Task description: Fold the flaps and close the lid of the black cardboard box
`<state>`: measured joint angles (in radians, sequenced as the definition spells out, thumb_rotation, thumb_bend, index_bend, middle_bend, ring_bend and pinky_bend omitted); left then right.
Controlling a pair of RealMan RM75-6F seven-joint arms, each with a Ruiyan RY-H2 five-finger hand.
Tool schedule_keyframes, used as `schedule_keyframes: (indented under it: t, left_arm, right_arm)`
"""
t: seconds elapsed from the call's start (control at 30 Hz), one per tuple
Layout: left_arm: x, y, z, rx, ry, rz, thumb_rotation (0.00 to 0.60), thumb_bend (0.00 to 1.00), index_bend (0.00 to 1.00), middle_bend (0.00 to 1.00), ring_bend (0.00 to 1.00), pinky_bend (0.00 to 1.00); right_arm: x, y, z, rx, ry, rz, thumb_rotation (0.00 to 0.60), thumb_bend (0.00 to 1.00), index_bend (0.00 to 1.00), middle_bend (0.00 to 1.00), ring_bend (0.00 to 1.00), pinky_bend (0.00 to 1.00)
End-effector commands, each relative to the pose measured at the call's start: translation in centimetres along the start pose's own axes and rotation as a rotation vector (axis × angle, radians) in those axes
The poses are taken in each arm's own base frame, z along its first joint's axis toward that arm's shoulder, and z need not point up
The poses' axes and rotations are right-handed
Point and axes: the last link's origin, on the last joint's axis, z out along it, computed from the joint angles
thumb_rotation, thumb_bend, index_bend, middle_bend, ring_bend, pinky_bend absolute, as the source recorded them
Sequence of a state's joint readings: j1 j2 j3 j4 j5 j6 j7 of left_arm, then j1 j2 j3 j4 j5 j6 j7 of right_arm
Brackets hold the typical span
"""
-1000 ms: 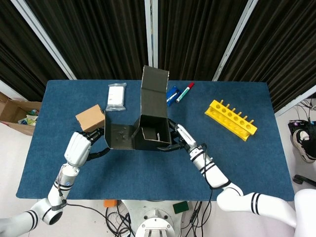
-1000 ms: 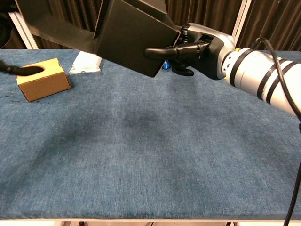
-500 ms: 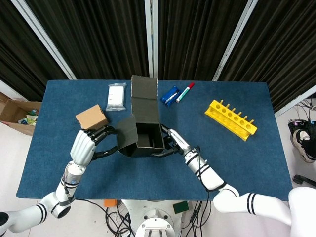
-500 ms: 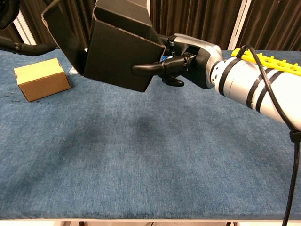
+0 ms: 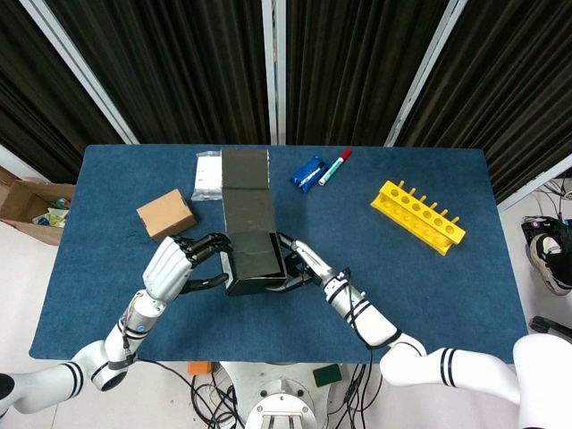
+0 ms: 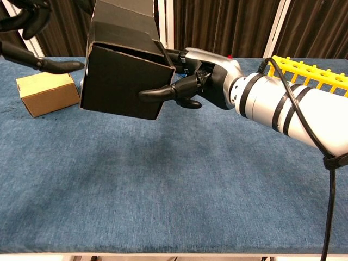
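Holding the black box (image 5: 250,250) up off the blue table (image 5: 447,295), the right hand (image 6: 198,84) grips its side. The left hand (image 5: 174,265) sits open just beside the box's other side. The lid is still open; next, fold it down
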<state>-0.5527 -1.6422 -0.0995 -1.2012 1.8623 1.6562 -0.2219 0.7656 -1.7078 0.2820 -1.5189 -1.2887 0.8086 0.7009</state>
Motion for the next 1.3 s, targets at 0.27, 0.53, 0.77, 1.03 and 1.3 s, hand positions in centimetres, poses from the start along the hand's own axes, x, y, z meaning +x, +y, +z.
schedule_keyframes:
  t: [0.27, 0.53, 0.77, 1.03, 1.3]
  left_arm:
    - [-0.3, -0.8, -0.6, -0.082, -0.152, 0.073, 0.600, 0.12, 0.48, 0.41, 0.83, 1.00]
    - [-1.4, -1.3, -1.0, -0.120, -0.211, 0.104, 0.600, 0.12, 0.48, 0.41, 0.82, 0.99]
    - [-3.5, -2.1, -1.7, -0.104, -0.247, 0.124, 0.600, 0.12, 0.48, 0.41, 0.82, 0.99]
    - [-6.6, -2.9, -2.5, -0.107, -0.306, 0.162, 0.600, 0.12, 0.48, 0.42, 0.81, 0.98]
    - [-8.6, -3.1, -3.3, -0.127, -0.349, 0.193, 0.600, 0.12, 0.48, 0.42, 0.81, 0.97]
  right_arm:
    - [0.0, 0.1, 0.5, -0.008, 0.001, -0.025, 0.600, 0.12, 0.42, 0.41, 0.86, 1.00]
    - [0.1, 0.7, 1.2, -0.026, 0.003, -0.072, 0.600, 0.12, 0.42, 0.41, 0.86, 1.00]
    - [-0.2, 2.3, 2.0, -0.071, -0.006, -0.103, 0.600, 0.13, 0.42, 0.41, 0.86, 1.00]
    - [-0.3, 4.9, 2.8, -0.110, -0.028, -0.133, 0.600, 0.15, 0.42, 0.40, 0.85, 1.00]
    - [0.1, 7.5, 2.8, -0.113, -0.040, -0.174, 0.600, 0.16, 0.42, 0.39, 0.85, 1.00]
